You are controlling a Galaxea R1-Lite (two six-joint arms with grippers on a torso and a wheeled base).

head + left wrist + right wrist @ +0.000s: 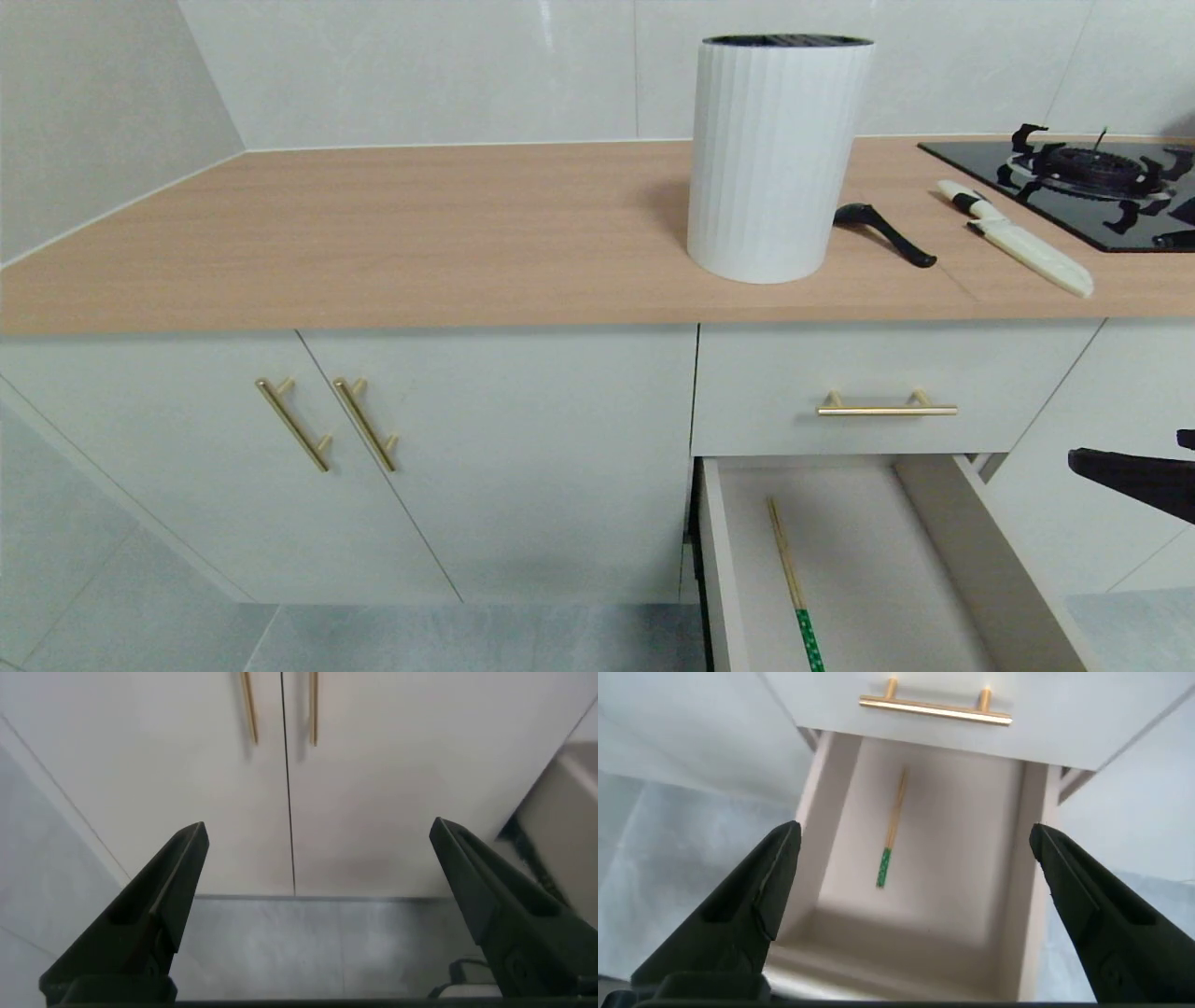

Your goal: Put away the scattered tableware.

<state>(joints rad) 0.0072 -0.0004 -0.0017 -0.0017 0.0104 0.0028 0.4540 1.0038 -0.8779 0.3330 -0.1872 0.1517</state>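
Hanging before the closed cabinet doors (pixel 392 803), the left gripper (pixel 320 833) has its jaws spread wide and empty. On the counter (pixel 373 243) a tall white ribbed holder (pixel 770 159) stands upright. Just right of it lies a black spoon (pixel 896 239), its bowl partly hidden behind the holder. Farther right a white knife (pixel 1016 238) lies slantwise, near the edge of the black hob (pixel 990 163). Below the counter, under a closed drawer with a gold handle (pixel 887 409), a lower drawer (pixel 724 560) is pulled out. Chopsticks (pixel 789 569) with green ends lie lengthwise on its floor, nearer its left wall. The right gripper (pixel 915 838) hovers above this open drawer, jaws wide apart, holding nothing.
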